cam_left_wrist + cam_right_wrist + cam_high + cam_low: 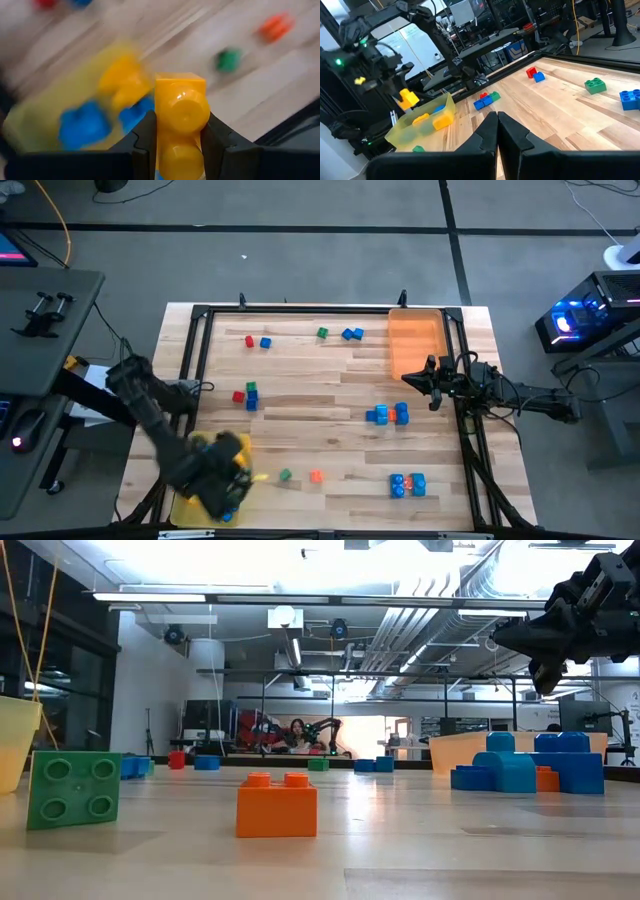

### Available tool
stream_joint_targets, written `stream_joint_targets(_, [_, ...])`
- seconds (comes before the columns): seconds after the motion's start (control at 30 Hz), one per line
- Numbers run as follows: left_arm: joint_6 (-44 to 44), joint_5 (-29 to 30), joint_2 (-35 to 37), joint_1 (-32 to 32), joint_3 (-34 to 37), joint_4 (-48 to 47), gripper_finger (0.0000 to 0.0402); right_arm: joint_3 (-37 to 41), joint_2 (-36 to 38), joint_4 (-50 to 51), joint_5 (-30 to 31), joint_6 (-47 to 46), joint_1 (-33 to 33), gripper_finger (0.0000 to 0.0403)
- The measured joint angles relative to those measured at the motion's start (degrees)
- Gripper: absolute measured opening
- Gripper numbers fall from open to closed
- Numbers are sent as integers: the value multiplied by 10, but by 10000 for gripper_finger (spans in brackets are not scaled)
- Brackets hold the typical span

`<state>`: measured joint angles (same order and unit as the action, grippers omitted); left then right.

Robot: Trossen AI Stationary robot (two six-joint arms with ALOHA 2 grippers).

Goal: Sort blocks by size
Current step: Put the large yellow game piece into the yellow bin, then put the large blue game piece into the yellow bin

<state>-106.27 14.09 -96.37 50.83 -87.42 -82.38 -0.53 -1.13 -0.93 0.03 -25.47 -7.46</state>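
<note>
Yellow studded block (180, 120), glossy and two studs long, sits clamped in left end effector (179, 137).

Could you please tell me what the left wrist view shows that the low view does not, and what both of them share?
Only the left wrist view shows the left claw shut on a yellow block above the yellow tray's blue and yellow blocks. Only the low view shows the right claw hanging above the joined blue blocks and the room behind. Both show the green block and the orange block.
</note>
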Motion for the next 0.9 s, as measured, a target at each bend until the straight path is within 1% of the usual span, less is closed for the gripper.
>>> stream_joint_targets(0.1, [-82,-51,-3,50,18,4,75,0,0,0,0,0,0,1])
stream_joint_targets(0.2, [-135,-89,-4,84,39,26,75,0,0,0,0,0,0,1])
stream_joint_targets(0.3, [-184,-116,-4,106,52,28,76,0,0,0,0,0,0,1])
stream_joint_targets(0.37, [-189,-124,-4,114,52,31,108,0,0,0,0,0,0,1])
stream_joint_targets(0.5, [-156,-126,3,112,52,30,210,0,0,0,0,0,0,1])
stream_joint_targets(0.57, [-127,-126,11,106,52,30,254,0,0,0,0,0,0,1])
stream_joint_targets(0.67, [-70,-119,32,91,52,22,295,0,0,0,0,0,0,1])
stream_joint_targets(0.7, [-55,-104,43,84,52,15,302,0,0,0,0,0,0,1])
stream_joint_targets(0.73, [-39,-77,55,77,52,7,306,0,0,0,0,0,0,1])
stream_joint_targets(0.8, [-6,11,83,61,52,-7,308,0,0,0,0,0,0,1])
stream_joint_targets(0.9, [77,161,130,21,51,-7,307,0,0,0,0,0,0,1])
